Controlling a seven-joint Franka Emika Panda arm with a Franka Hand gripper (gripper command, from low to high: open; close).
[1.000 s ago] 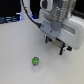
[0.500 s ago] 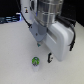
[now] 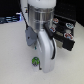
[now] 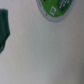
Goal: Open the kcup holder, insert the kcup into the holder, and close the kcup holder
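Arm lower than before, fingers (image 3: pixel 36 55) just beside kcup (image 3: pixel 35 62).

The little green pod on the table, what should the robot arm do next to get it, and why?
Probably shift sideways until the kcup sits between its fingers. In the wrist view the kcup lies at the picture's edge, not centred, and the arm is just above the table. The kcup holder looks already pulled open.

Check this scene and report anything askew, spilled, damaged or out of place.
Nothing looks spilled or damaged. The kcup sits alone on the white table, apart from the kcup holder, whose tray is out with other pods in its slots. The arm hides the gripper, so its state is unclear.
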